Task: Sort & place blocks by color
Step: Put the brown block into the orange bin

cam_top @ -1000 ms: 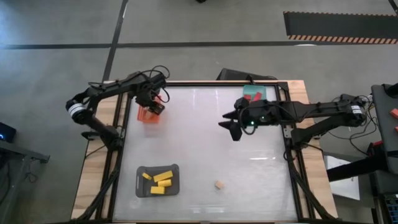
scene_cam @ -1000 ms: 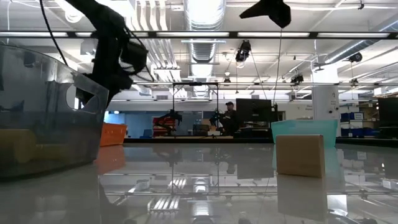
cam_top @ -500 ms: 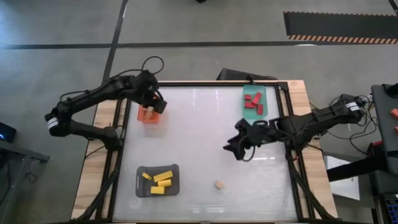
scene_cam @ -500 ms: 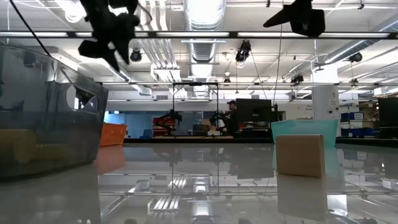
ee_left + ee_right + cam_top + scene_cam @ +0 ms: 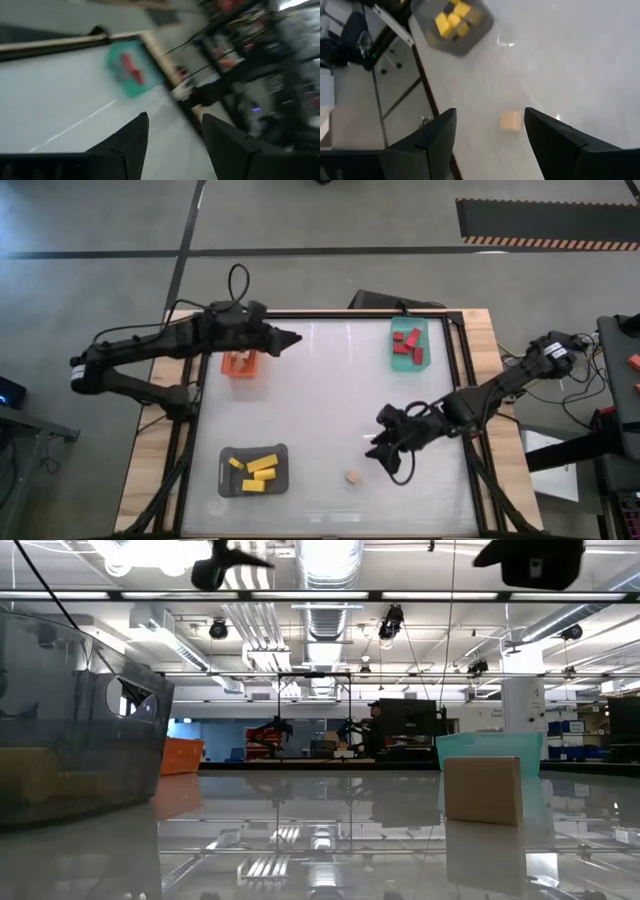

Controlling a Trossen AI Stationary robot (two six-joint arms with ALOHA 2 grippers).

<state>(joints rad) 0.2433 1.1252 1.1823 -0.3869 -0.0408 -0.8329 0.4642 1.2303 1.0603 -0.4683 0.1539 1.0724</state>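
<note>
One pale tan block [image 5: 352, 477] lies alone near the table's near edge; it also shows in the low view [image 5: 482, 790] and the right wrist view [image 5: 510, 120]. Yellow blocks [image 5: 256, 471] lie in the grey tray [image 5: 226, 483], red blocks [image 5: 406, 344] in the green tray [image 5: 423, 329], and tan blocks [image 5: 240, 361] in the orange tray [image 5: 247, 371]. My right gripper [image 5: 384, 454] hangs open above the table, a little right of and beyond the lone block. My left gripper [image 5: 288, 339] is open and empty at the far left, just right of the orange tray.
The trays sit at three spots: orange far left, green far right, grey near left. Bare white tabletop [image 5: 320, 400] spreads between them. A black frame [image 5: 470, 430] and wooden borders edge the table. Cables trail from the right arm.
My right gripper has travelled from beside the green tray toward the near edge, closing on the lone tan block. My left gripper has risen off the orange tray and swung to point toward the table's right. No block has moved.
</note>
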